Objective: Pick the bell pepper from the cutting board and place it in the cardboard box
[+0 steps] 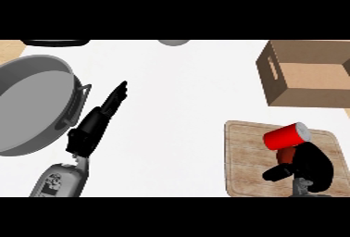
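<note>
Right hand (309,169) at 5 o'clock, low over the cutting board (239,157). Fingers and thumb curled round the lower part of the bell pepper (285,137), which reads as a dark-red shape half-hidden in the fingers, below a red can with a pale end. Can't tell if it's clear of the board or resting on it.

Left hand (103,118) at 9 o'clock, fingers straight and together, pointing up-right, idle beside the grey pan (27,106).

Cardboard box (304,74) at 2 o'clock, open top, nothing seen inside, well apart from the pepper.

Status: grasp looks made. Lift, carry to 1 o'clock and release into the box remain.
</note>
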`<action>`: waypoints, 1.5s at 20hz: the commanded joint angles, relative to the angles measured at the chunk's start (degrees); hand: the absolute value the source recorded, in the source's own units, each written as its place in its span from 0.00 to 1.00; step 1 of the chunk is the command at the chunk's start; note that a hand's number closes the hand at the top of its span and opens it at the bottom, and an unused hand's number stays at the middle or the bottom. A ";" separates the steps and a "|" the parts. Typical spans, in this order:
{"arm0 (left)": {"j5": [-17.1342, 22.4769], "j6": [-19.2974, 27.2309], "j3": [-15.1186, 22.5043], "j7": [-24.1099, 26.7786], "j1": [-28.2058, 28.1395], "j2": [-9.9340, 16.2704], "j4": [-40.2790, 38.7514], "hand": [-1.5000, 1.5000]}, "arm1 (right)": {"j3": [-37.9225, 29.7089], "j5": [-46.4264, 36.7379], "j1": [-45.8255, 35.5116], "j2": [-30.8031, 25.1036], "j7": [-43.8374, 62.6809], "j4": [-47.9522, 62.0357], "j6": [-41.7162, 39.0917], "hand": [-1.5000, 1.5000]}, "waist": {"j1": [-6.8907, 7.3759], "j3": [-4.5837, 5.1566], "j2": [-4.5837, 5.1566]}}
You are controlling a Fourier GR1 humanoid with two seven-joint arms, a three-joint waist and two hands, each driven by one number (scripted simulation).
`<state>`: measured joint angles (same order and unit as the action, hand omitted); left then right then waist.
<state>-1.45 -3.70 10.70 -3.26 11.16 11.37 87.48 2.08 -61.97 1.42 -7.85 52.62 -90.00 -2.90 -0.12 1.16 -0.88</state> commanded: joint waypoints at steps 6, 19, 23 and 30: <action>-1.96 0.13 0.58 2.39 -0.95 -1.78 -2.15 0.50 | 1.20 0.54 -2.58 -7.00 -11.11 4.36 -2.40 1.00 | 0.45 -1.16 0.97; -1.04 -0.34 -1.54 -0.57 3.75 -1.68 -3.31 0.50 | -1.78 13.08 -2.07 -29.52 -68.88 5.39 7.68 1.00 | -0.46 -1.24 0.97; -1.74 -0.80 0.16 -2.69 -0.78 -1.88 2.16 0.50 | -7.85 19.27 -1.20 -31.60 -75.42 4.56 6.21 1.00 | -0.14 -1.19 0.76; -0.12 -2.56 -3.41 -2.25 0.37 0.22 1.38 0.50 | -21.78 37.04 7.05 -37.25 -78.47 -13.44 -7.12 1.00 | -2.04 -1.12 0.43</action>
<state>-1.43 -6.13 7.87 -5.37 10.74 11.53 89.21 -12.25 -33.61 4.18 -42.85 -21.52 -97.74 -6.15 -1.13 0.03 -0.30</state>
